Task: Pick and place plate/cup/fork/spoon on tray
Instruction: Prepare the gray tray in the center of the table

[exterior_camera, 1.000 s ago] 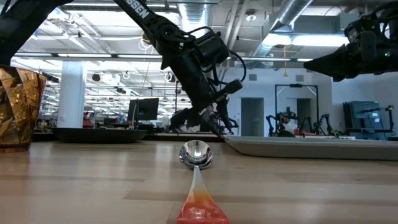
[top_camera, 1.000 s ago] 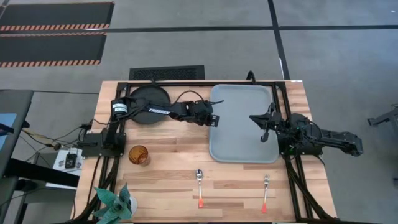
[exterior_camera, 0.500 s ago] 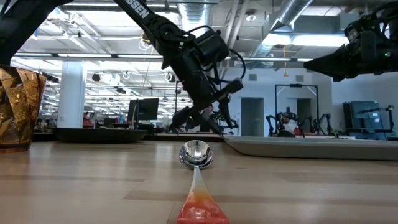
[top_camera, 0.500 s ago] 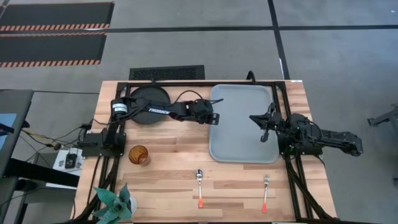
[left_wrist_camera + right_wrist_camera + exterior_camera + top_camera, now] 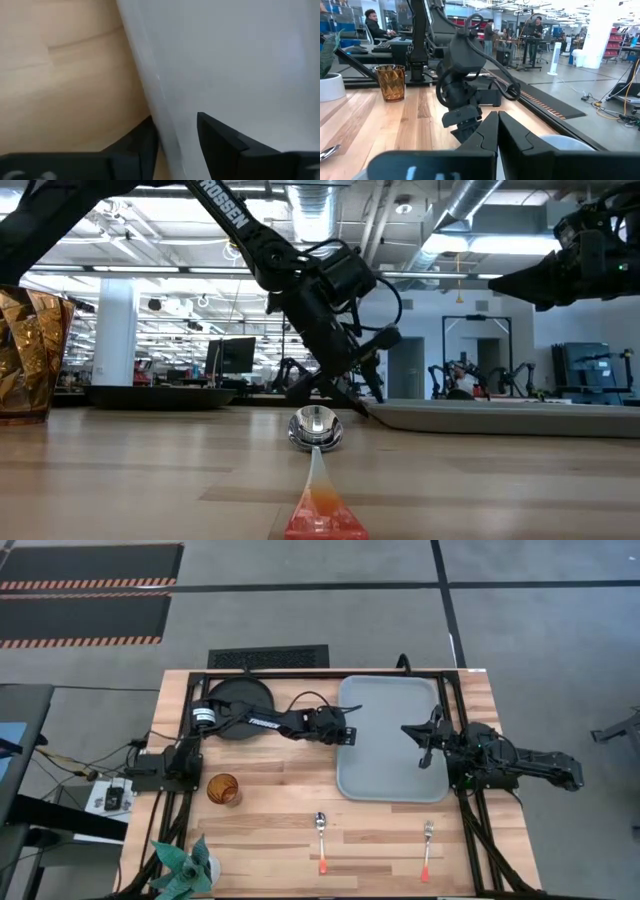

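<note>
The left tool (image 5: 349,729) is straddling the tray (image 5: 390,765) rim — fingers spread, gripping nothing. The right tool (image 5: 424,752), clenched empty, is waiting above the tray.

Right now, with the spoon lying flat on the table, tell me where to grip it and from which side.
Grip the spoon at its thin metal neck, just above the red-orange handle, coming straight down from above. It lies flat on the wooden table, bowl toward the tray, so fingers should close across the narrow shaft.
</note>
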